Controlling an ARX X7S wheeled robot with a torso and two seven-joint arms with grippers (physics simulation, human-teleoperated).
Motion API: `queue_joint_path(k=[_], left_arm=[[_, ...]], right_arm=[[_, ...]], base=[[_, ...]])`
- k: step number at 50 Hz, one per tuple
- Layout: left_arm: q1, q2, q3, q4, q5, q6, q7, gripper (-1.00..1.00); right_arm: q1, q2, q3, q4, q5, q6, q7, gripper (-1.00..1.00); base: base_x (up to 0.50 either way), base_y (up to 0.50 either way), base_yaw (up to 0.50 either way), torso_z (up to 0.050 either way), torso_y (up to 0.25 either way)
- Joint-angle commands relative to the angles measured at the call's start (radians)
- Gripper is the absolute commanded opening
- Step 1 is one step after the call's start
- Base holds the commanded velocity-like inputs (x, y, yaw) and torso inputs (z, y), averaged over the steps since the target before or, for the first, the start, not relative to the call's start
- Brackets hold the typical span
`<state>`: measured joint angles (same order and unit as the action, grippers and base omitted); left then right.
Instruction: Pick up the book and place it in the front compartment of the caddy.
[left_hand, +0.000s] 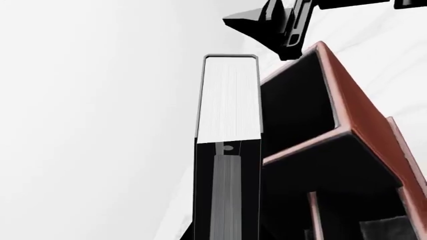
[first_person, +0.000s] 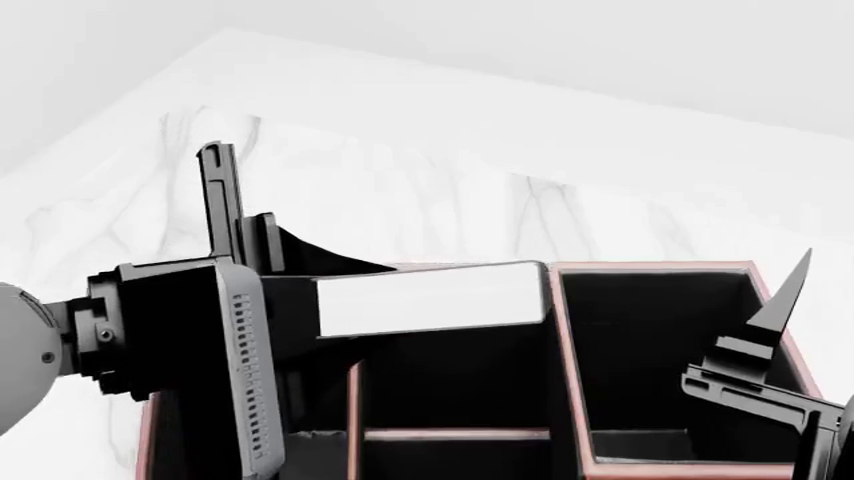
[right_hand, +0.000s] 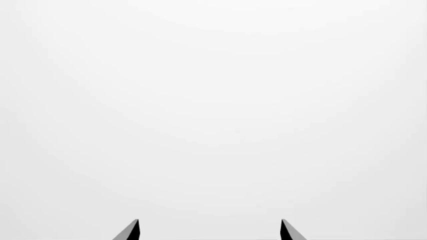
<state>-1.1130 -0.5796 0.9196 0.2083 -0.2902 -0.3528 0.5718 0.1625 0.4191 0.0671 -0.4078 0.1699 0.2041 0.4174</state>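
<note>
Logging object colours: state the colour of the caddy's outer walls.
Red-brown, with a black interior; the caddy shows it best in the left wrist view.

Left arm: a rounded pale grey shell at the wrist joint, with a small dark screw hole in it.
Left hand: matt black, blocky housing; one broad face is dark grey with a column of fine ribbed slots, and a thin flat black finger stands off it.
Left finger inner rail: grey grooved strip with a small round hole near its end.
Right hand: black, angular, stepped body ending in a sharp triangular tip.
Right fingertips: two dark pointed wedges with grey flanks.
</note>
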Motion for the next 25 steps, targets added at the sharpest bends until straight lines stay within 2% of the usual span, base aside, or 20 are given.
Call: queue_joint_path(k=[1,15,25], left_arm=[[-0.041,0.053,-0.013,-0.069,0.043,-0.05,0.005,-1.0],[-0.049,0.076,0.004,-0.108,0.05,-0.069,0.007,-1.0],[-0.041,0.095,-0.01,-0.139,-0.013,-0.063,0.049,-1.0]], right_arm=[[0.004,-0.021,0.034,0.007,0.006,0.005,-0.028,1.0],[0.004,-0.019,0.033,0.006,0.009,0.008,-0.026,1.0],[0.008,-0.018,0.033,0.014,0.012,0.005,-0.025,1.0]], base=[[0.0,0.0,0.0,0.0,0.0],[0.0,0.0,0.0,0.0,0.001],[0.0,0.0,0.0,0.0,0.001]])
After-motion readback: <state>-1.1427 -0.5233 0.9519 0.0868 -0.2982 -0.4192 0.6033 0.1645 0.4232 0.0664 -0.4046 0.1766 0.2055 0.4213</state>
